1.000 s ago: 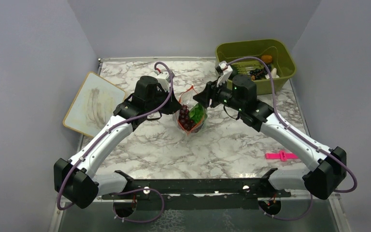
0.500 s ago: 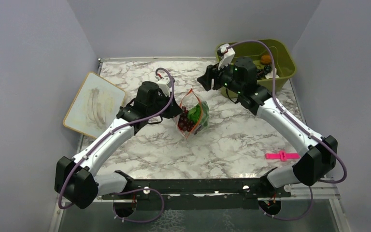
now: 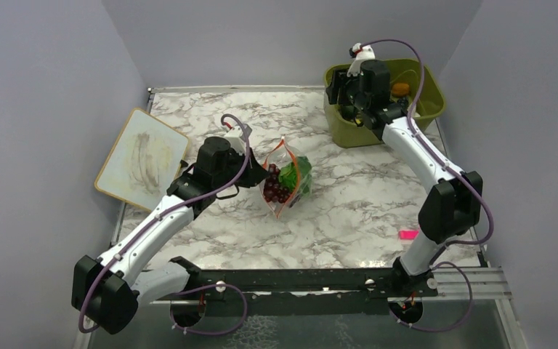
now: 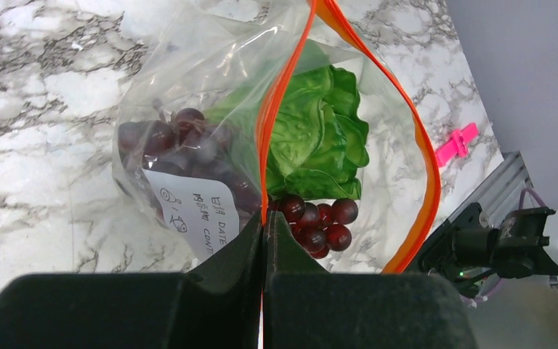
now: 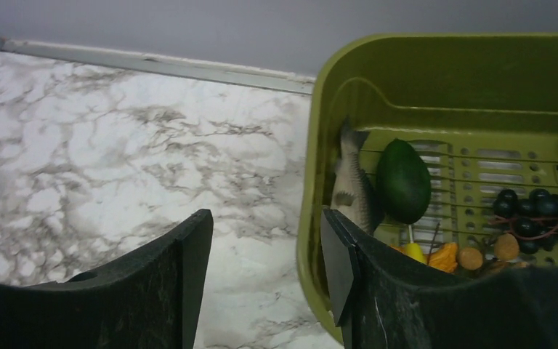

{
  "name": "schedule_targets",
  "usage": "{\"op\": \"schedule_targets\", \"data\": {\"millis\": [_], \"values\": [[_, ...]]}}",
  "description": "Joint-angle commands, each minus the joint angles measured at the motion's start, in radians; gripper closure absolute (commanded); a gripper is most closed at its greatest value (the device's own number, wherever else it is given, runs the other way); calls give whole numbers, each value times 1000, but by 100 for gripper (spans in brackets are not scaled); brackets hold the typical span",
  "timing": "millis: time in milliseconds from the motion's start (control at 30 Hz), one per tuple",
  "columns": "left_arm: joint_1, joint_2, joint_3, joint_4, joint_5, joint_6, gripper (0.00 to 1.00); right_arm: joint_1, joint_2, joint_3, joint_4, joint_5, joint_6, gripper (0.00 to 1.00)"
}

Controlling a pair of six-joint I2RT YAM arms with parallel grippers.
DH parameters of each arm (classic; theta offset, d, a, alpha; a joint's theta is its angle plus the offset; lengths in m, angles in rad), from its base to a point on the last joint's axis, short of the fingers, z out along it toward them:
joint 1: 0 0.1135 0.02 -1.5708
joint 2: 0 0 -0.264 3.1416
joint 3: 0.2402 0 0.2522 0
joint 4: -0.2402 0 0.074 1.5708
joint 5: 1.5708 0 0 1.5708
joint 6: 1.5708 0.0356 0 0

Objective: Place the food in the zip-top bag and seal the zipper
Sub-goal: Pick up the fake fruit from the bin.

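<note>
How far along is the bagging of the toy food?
Done: the leafy green lettuce and purple grapes lie inside the clear zip-top bag. In hand: the left gripper is shut on the orange-red zipper strip, holding the mouth open; the open right gripper hovers at the olive-green plastic bin. Left: the grey fish and dark green piece lie in it; zipper unsealed.

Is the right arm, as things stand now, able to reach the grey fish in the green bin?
Probably yes. The right gripper hangs with open jaws over the wall of the green bin, and the grey fish lies uncovered just inside. The wall and the dark green piece beside it leave little room.
</note>
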Motion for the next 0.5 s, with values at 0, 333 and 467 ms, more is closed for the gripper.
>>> {"op": "schedule_targets", "data": {"millis": [0, 333, 467], "values": [[-1, -68, -43, -4, -89, -93, 100, -51, 90, 91, -62, 104, 23, 43], [-1, -70, -64, -63, -69, -109, 100, -181, 264, 205, -99, 162, 32, 43], [0, -71, -65, -80, -69, -103, 100, -214, 358, 313, -154, 59, -5, 42]]}}
